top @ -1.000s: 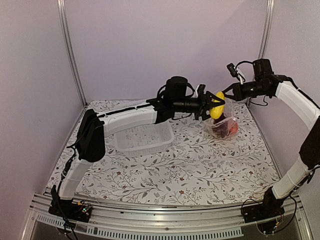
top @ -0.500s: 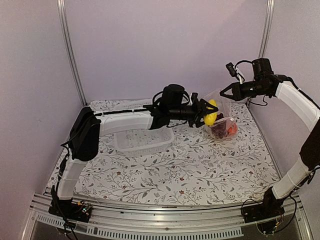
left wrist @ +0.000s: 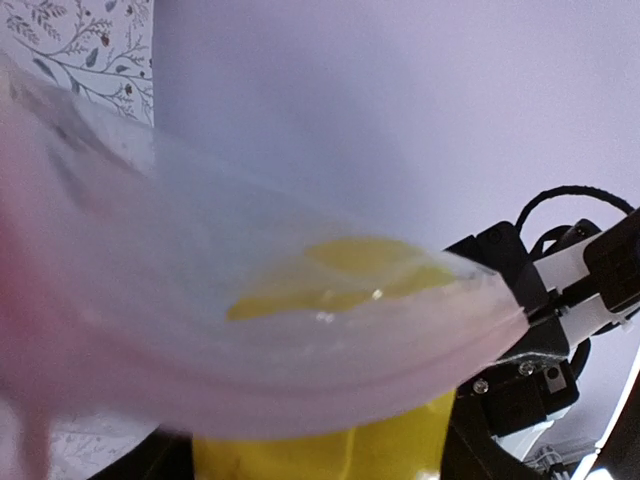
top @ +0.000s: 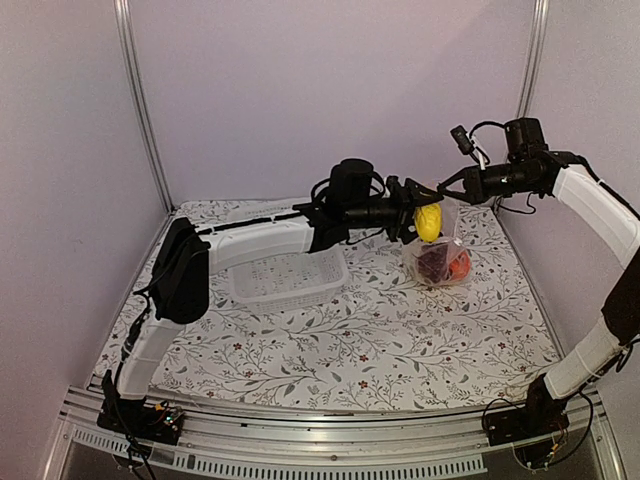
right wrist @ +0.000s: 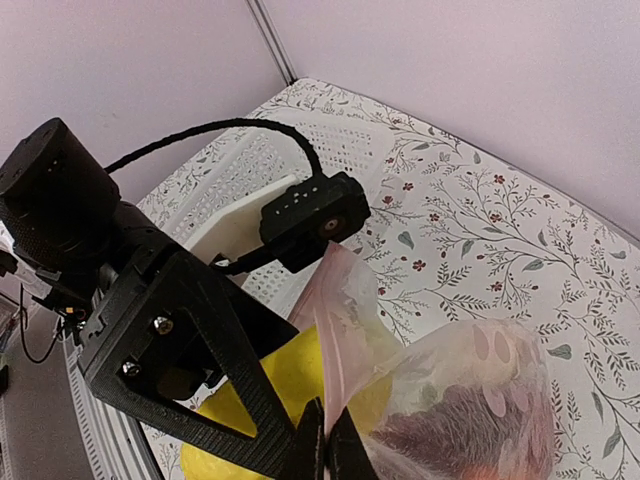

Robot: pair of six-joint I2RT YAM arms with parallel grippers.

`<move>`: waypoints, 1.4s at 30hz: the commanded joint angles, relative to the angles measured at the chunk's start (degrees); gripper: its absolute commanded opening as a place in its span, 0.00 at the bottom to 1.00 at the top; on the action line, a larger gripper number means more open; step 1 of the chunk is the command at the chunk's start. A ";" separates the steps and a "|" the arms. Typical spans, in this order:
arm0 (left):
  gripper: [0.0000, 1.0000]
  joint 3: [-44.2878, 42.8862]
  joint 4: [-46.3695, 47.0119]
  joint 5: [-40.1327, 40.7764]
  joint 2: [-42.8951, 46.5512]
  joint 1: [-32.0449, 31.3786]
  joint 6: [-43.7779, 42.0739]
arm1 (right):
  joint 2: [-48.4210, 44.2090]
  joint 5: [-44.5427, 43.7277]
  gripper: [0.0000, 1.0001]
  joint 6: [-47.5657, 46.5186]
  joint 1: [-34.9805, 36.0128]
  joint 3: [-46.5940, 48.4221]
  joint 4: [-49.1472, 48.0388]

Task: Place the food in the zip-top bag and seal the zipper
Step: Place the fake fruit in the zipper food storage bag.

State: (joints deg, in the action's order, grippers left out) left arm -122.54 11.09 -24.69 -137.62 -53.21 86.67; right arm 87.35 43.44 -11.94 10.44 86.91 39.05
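The table point(top: 400, 340) and white basket point(top: 288, 277) look unchanged, and the left gripper point(top: 426, 217), clamped on the yellow food point(top: 429, 226), still sits at the mouth of the zip-top bag point(top: 440, 262) far right. The right gripper point(right wrist: 325, 432) pinches the bag's top edge tight.

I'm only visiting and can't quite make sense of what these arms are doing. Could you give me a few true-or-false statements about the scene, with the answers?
1. The left gripper holds a yellow food piece at the mouth of the zip-top bag. True.
2. The right gripper is open and holds nothing. False: it is pinched shut on the bag's top edge, holding it up.
3. The bag has food inside. True: a dark red piece and an orange piece show through it.
4. The white basket is piled with food. False: no food shows in it.
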 commanded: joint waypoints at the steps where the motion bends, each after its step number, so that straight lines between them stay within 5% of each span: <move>1: 0.82 -0.93 -2.19 1.68 -0.46 -0.14 -0.22 | -1.85 1.79 0.00 0.87 0.64 0.85 -0.89; 5: 0.99 2.70 -2.15 2.98 2.68 -0.14 -1.82 | -1.18 1.12 0.00 1.46 0.67 1.32 -0.90; 18: 1.00 -4.30 -6.35 10.41 1.51 -0.38 -7.35 | 0.61 1.71 0.00 3.00 0.61 2.68 -0.82; 27: 0.99 -4.67 -1.63 27.25 0.64 -1.47 -9.50 | 2.55 2.26 0.00 7.28 0.18 5.34 -0.73; 34: 1.00 -6.58 -4.34 30.53 0.50 -1.59 -14.89 | 4.34 4.86 0.00 9.34 -2.34 5.99 -1.19; 42: 1.00 -7.94 -1.06 31.24 3.59 -1.73 -31.69 | 5.95 5.20 0.00 9.16 -2.70 5.86 -1.35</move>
State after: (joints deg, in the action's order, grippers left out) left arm -129.25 7.49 4.58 -136.42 -54.24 66.92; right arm 92.55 47.22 -3.18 8.16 91.48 38.44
